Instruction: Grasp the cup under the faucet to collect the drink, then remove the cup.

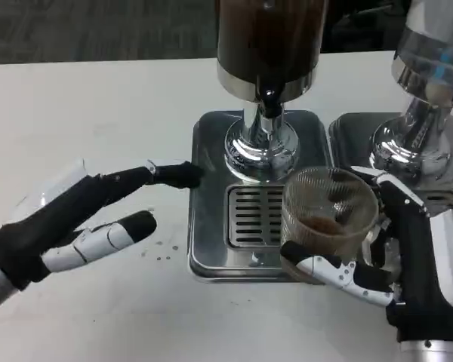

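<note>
Ribbed clear glass-like cup (328,211): glossy, translucent. Square polished steel drip tray (211,226): mirror-smooth, slotted metal grate. Chrome dispenser pedestal (260,147): highly reflective. White desk (98,113): matt, smooth. Right hand (385,256): black matt covering, white glossy plastic segments.

Soft, even overhead light; bright glare on the chrome dispenser base (261,147) and drip tray (211,226); whole picture slightly blurred

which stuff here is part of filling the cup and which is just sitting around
In the job: cup, held by right hand; dark drink dispenser with faucet; drip tray.

Just there: second dispenser on the right; left hand, open, holding nothing.
</note>
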